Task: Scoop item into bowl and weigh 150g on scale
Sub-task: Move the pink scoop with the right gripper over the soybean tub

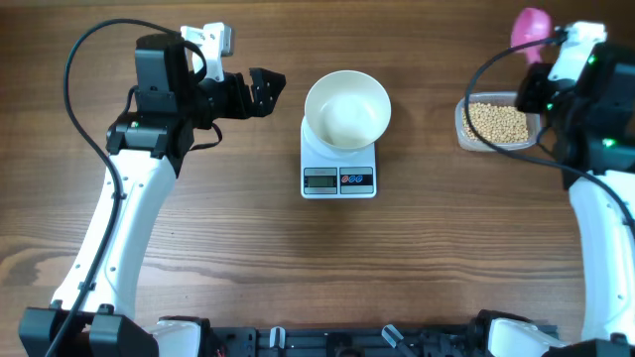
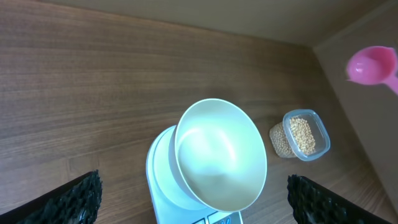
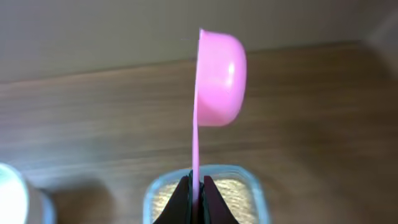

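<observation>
An empty white bowl (image 1: 346,107) sits on the white scale (image 1: 338,179) at mid-table. The item, pale tan beans (image 1: 496,122), fills a clear tub (image 1: 463,124) at the right. My left gripper (image 1: 266,91) hovers just left of the bowl, open with nothing between its fingers (image 2: 78,199); the left wrist view looks down on the bowl (image 2: 221,155) and scale (image 2: 163,180). My right gripper (image 3: 196,185) is above the tub (image 3: 252,186), shut on the handle of a pink scoop (image 3: 219,74) that stands upright with its cup on edge. No beans show in the scoop (image 1: 530,28).
Bare wooden tabletop surrounds the scale. The scale's display and buttons (image 1: 338,179) face the front edge. The table's far edge lies close behind the tub and scoop. Both arms' bases stand at the front corners.
</observation>
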{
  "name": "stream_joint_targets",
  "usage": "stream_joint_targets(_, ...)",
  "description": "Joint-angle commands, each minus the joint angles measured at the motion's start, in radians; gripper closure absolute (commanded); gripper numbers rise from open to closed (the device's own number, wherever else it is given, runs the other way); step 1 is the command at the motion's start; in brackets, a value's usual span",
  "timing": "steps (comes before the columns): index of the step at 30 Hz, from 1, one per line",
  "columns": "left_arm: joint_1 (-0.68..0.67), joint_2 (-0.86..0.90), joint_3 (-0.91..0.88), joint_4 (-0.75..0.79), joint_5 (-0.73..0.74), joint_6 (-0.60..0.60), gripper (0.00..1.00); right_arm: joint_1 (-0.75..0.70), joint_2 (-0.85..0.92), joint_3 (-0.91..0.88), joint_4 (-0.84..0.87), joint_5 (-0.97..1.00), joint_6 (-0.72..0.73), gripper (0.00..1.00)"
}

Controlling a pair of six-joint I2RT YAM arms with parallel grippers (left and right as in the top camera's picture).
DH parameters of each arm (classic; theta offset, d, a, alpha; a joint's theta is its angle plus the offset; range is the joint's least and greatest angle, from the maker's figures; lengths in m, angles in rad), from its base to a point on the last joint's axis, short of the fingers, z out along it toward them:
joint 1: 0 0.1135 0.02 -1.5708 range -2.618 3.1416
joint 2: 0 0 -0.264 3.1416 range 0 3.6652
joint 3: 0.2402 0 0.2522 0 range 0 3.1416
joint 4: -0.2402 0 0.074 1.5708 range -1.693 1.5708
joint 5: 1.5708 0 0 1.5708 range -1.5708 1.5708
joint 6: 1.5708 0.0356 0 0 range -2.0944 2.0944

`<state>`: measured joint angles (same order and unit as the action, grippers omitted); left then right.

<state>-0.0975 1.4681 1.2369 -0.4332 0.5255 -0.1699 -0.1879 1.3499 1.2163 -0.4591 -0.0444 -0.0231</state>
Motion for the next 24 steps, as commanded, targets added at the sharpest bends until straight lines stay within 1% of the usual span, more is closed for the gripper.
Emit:
stream_joint_targets(1, 0.006, 0.008, 0.0, 0.002, 0.016, 0.005, 0.0, 0.003, -0.015, 0.037, -0.065, 0.118, -0.04, 0.96)
stream_joint_targets(7, 0.006, 0.008, 0.0, 0.002, 0.016, 0.005, 0.0, 0.065, 0.006, 0.04, -0.172, 0.119, -0.034, 0.96)
stream_joint_targets(10, 0.006, 0.008, 0.0, 0.002, 0.016, 0.005, 0.0, 0.112, 0.045, 0.077, -0.247, 0.163, 0.019, 0.96)
stream_joint_targets(14, 0.006, 0.008, 0.0, 0.002, 0.016, 0.005, 0.0, 0.175, 0.159, 0.219, -0.393, 0.204, 0.041, 0.96)
stream_joint_targets(18, 0.006, 0.008, 0.0, 0.002, 0.016, 0.005, 0.0, 0.207, 0.328, 0.407, -0.642, 0.303, 0.083, 0.96)
stream_joint_targets(21, 0.006, 0.008, 0.0, 0.002, 0.016, 0.005, 0.0, 0.213, 0.417, 0.493, -0.781, 0.359, 0.135, 0.96)
stream_joint_targets(24, 0.006, 0.008, 0.0, 0.002, 0.016, 0.005, 0.0, 0.213, 0.458, 0.521, -0.869, 0.41, 0.203, 0.96)
